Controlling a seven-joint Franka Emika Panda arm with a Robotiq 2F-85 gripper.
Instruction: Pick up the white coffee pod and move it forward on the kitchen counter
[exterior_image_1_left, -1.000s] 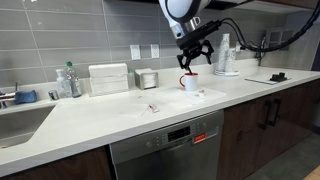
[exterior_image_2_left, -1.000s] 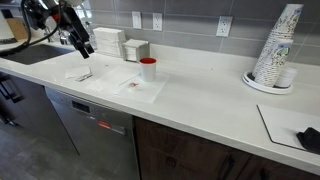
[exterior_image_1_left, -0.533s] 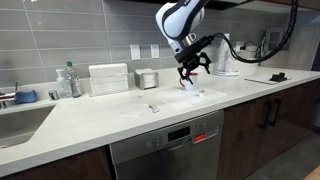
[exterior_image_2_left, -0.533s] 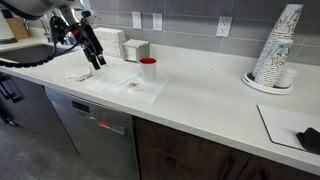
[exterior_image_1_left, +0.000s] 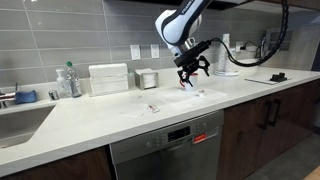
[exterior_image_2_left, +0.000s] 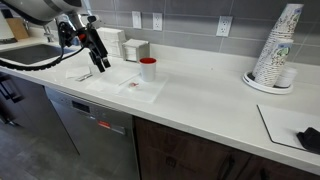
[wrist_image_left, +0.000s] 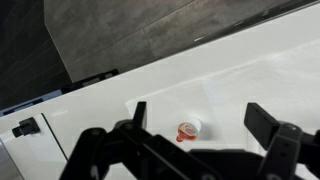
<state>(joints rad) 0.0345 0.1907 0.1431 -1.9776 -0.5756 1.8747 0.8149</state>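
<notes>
KITCHEN: A Panda arm's gripper (exterior_image_1_left: 190, 78) hovers low over the off-white worktop (exterior_image_1_left: 90, 118), jaws spread wide and holding nothing. The wrist view shows its two dark fingers (wrist_image_left: 268, 122) standing well apart, with pale surface between them. In that view a small pale item with a red mark (wrist_image_left: 188, 130) lies on the worktop between the spread jaws, untouched.

In an exterior view the gripper (exterior_image_2_left: 101, 64) hangs beside a white mug with a red inside (exterior_image_2_left: 148, 69), on the mug's sink side and clear of it. The white coffee pod (exterior_image_2_left: 80, 75) is a faint low shape, barely distinct from the pale surface. It appears to sit on the worktop beside the mug, almost under the gripper's open jaws.

A stack of paper cups (exterior_image_2_left: 280, 45) stands by the wall, well apart from the mug. A stainless dishwasher (exterior_image_1_left: 165, 145) sits under the worktop.
</notes>
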